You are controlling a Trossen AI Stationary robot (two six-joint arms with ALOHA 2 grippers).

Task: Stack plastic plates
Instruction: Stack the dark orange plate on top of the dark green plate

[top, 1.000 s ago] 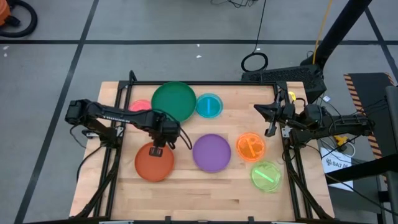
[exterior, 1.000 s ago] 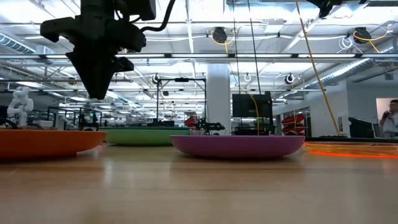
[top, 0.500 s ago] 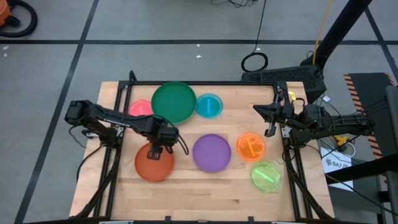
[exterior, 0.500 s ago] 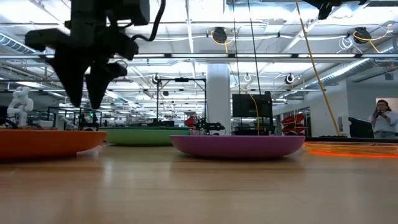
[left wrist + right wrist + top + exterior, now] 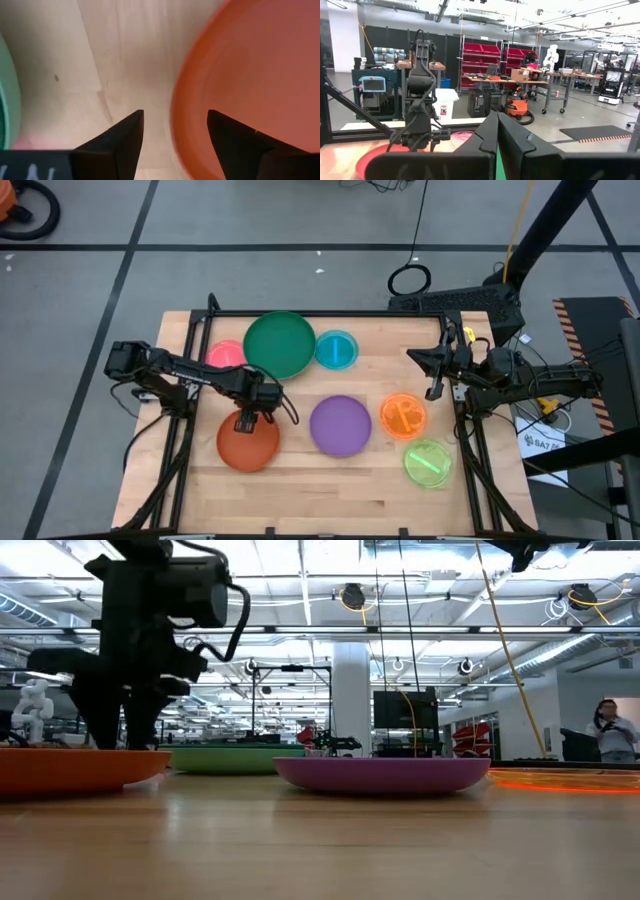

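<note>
High view shows you no stack yet: plates lie apart on the surface (image 5: 300, 480), left gripper (image 5: 245, 423) fingers apart astride the red-orange plate (image 5: 248, 445) rim, right gripper (image 5: 434, 390) fingers together, waiting near the orange plate (image 5: 403, 417).

Both arms are built of dark, near-black segments joined by rounded, blocky joints. The left arm (image 5: 190, 375) carries small white lettering along its forearm link, and a thin black cable loops out beside its wrist. The left gripper (image 5: 175, 142) ends in two matte black fingers (image 5: 122, 142), wedge-shaped and tapering to pointed tips. The right arm (image 5: 520, 375) has the same dark links, with yellow cabling near its base and black cables trailing off. The right gripper (image 5: 497, 137) has two flat black fingers with bevelled edges, on a broad dark crossbar.
</note>
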